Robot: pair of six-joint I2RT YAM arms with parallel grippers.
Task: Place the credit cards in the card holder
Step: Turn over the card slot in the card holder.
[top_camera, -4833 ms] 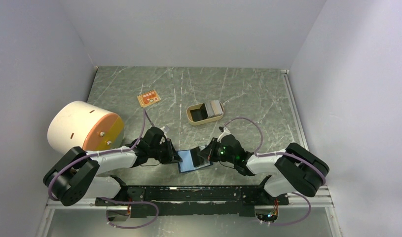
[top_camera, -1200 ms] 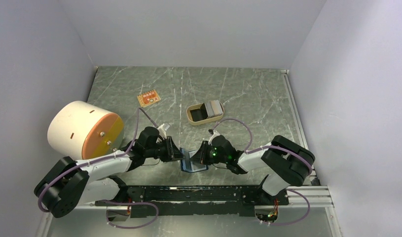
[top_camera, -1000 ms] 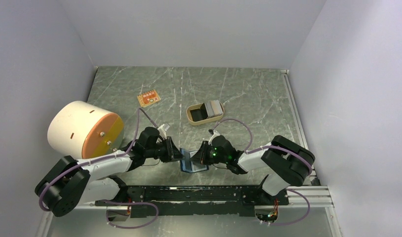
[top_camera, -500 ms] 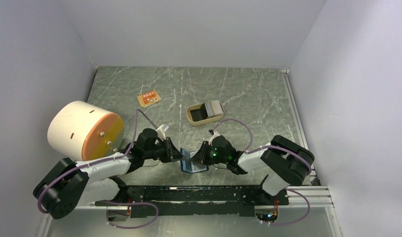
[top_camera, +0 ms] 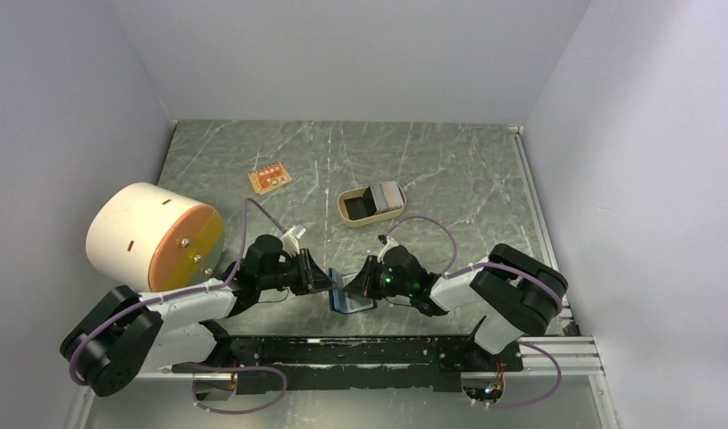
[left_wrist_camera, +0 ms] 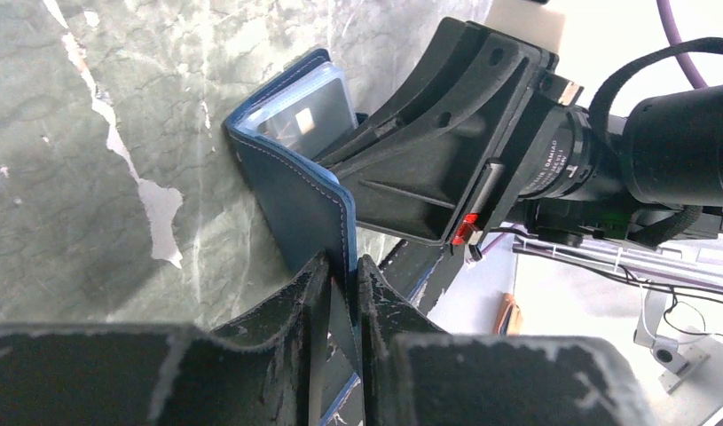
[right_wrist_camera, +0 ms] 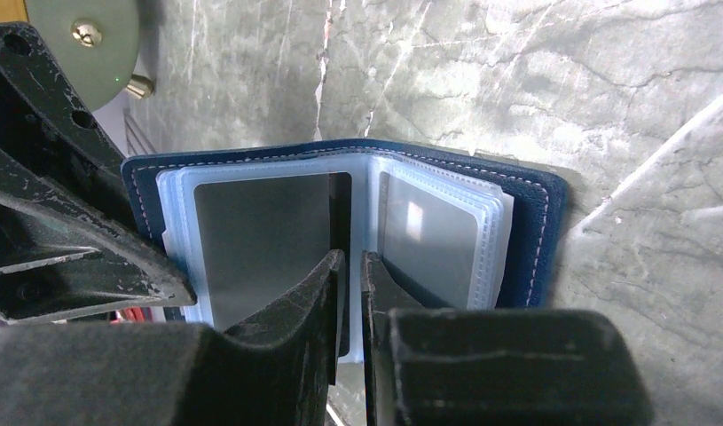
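The card holder [top_camera: 347, 302] lies half open, its left cover lifted, between my two grippers, navy outside [left_wrist_camera: 295, 200] with pale blue clear sleeves inside [right_wrist_camera: 428, 240]. My left gripper [left_wrist_camera: 344, 271] [top_camera: 329, 282] is shut on the edge of one navy cover. My right gripper [right_wrist_camera: 349, 262] [top_camera: 358, 284] is shut at the fold on the pale blue edge of a clear sleeve. A grey card [right_wrist_camera: 260, 240] sits in the left sleeve. More credit cards [top_camera: 387, 194], dark and grey, lie in the tan tray.
The tan oval tray [top_camera: 347, 214] stands just beyond the grippers. A small orange board [top_camera: 269, 179] lies farther back left. A big white cylinder with an orange face [top_camera: 150, 234] lies beside the left arm. The black rail [top_camera: 342, 349] runs along the near edge.
Since nearly five seconds ago the holder has folded narrower and both grippers have drawn closer together. Over the last second only the left arm has shifted slightly.
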